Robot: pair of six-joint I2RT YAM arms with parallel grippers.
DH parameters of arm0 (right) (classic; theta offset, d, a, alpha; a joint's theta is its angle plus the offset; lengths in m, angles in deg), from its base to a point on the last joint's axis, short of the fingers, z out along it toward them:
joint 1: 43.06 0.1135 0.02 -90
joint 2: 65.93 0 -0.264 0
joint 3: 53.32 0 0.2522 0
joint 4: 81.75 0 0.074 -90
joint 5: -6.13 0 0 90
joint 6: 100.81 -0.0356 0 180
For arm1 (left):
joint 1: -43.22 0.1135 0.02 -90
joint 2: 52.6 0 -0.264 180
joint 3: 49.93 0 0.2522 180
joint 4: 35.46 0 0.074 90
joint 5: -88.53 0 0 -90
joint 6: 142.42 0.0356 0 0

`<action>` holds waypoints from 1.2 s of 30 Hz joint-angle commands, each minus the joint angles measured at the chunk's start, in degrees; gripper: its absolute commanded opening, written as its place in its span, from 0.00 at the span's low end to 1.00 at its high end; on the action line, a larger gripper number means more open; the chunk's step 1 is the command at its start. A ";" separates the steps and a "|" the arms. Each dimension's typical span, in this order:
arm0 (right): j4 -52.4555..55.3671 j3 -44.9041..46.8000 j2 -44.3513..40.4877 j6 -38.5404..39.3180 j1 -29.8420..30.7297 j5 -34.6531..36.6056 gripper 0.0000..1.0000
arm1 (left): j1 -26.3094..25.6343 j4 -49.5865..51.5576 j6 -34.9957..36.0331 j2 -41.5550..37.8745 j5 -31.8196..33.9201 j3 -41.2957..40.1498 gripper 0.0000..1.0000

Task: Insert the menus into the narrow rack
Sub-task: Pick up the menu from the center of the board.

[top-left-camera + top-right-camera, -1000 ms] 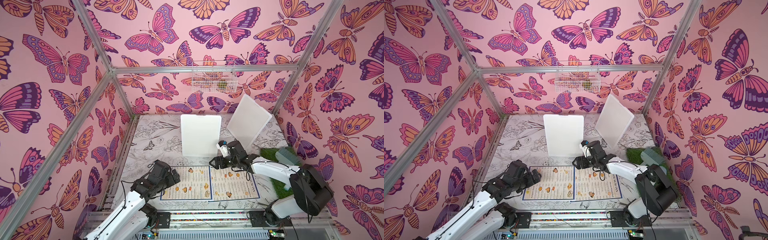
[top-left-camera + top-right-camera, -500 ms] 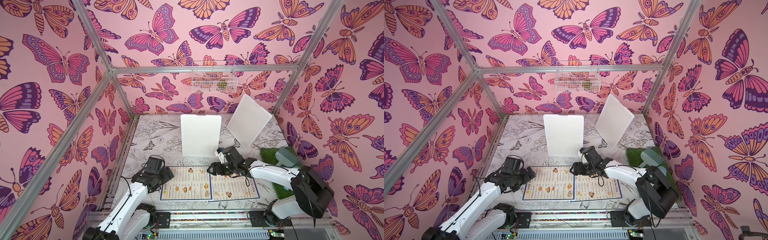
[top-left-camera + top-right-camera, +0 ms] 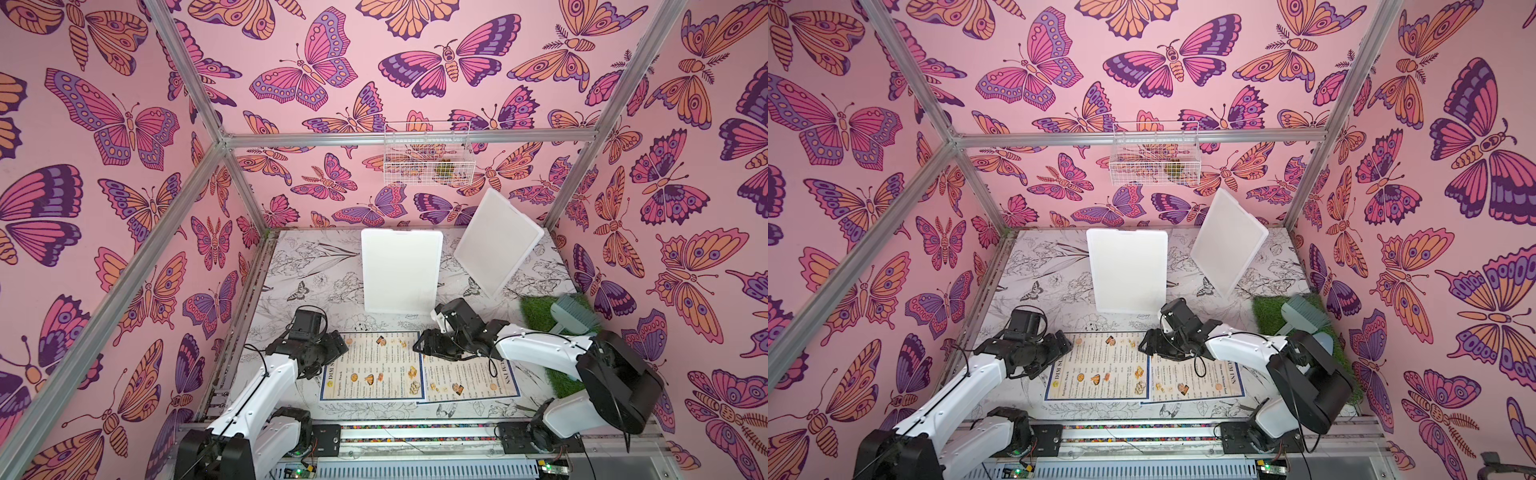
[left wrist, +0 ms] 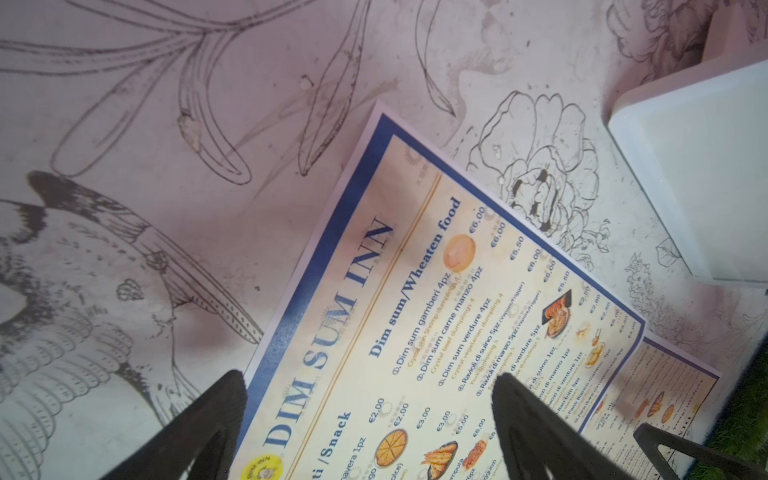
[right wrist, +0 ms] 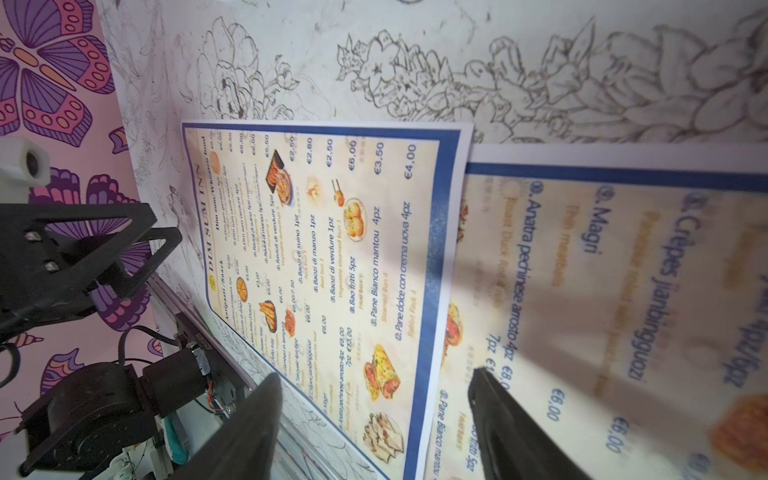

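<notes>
Jaws of left gripper (image 4: 370, 376) and right gripper (image 5: 376, 374) spread wide, empty, over menus (image 3: 374, 365) on flower-printed surface (image 3: 316, 270); butterfly walls (image 3: 104, 208) around

Cream menus (image 3: 374, 365) (blue borders)

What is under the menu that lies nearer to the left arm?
That menu lies flat on the flower-printed table. The edge opposite its heading covers a strip of the second menu. Anything else beneath is hidden by the sheet.
</notes>
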 commanded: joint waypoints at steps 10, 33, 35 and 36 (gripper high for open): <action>-2.49 1.35 3.50 -1.67 0.88 -0.98 0.73 | 0.49 -0.63 1.08 5.12 -0.88 -1.13 0.95; -5.04 2.89 7.98 -2.49 0.85 -1.00 0.72 | 0.04 -10.02 1.83 8.23 -14.77 -4.62 0.96; -5.08 3.02 7.92 -2.48 0.83 -0.95 0.72 | -0.11 -11.37 1.66 7.98 -16.03 -4.95 0.96; -5.09 3.11 7.82 -2.50 0.91 -0.81 0.73 | -0.12 -12.34 1.45 7.82 -16.89 -5.31 0.96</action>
